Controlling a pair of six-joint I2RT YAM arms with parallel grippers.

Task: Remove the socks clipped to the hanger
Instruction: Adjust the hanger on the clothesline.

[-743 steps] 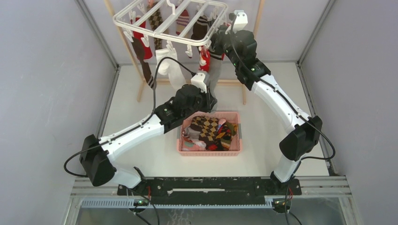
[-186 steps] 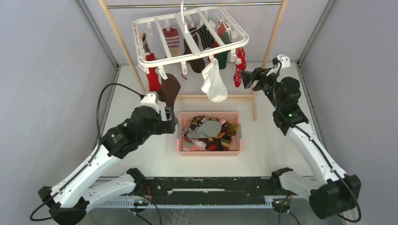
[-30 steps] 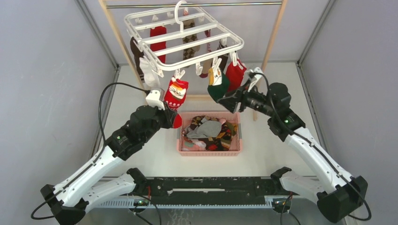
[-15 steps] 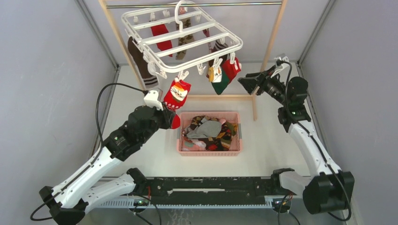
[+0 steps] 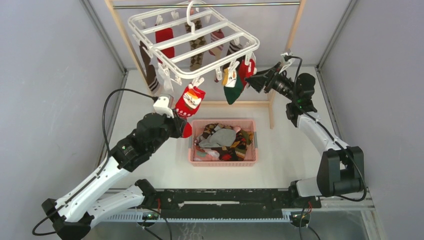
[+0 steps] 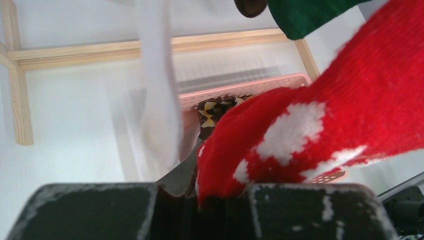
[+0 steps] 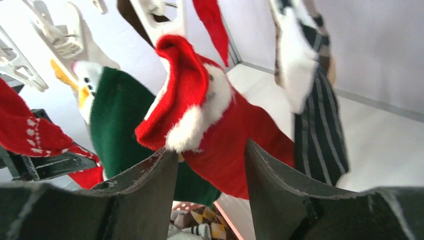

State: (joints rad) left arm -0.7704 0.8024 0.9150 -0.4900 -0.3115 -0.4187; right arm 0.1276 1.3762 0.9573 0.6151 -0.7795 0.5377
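Grey walls (image 5: 45, 100) close in on both sides of a white desk (image 5: 280, 155). Bare desk shows left and right of the pink basket (image 5: 223, 161), which sits mid-desk with loose socks inside. A wooden rack (image 5: 121, 37) stands along the far edge. The hanger (image 5: 192, 37) hooks on its rod (image 5: 220, 5) and hangs tilted, above the desk just beyond the basket. Socks (image 5: 165, 39) are clipped round the frame.

The left gripper (image 5: 184, 129) is just off the basket's far-left corner, clamped on the toe of a red sock (image 5: 190, 100). That sock's cuff is clipped at the hanger's near edge, and it runs down from clip to gripper.

The right gripper (image 5: 251, 80) is up at the hanger's right corner, jaws apart. A fur-cuffed sock (image 7: 215, 125) sits in the gap at the fingertips, with a green sock (image 5: 233, 90) just left of it. Can't tell if anything touches. The right rack post (image 5: 292, 35) is close behind that arm, and its elbow is near the right wall.

Compared with half a second ago, the right gripper has moved in left, from apart to right at the socks. The hanger has swung slightly. The left arm and its grip are unchanged, and the basket is in the same spot.
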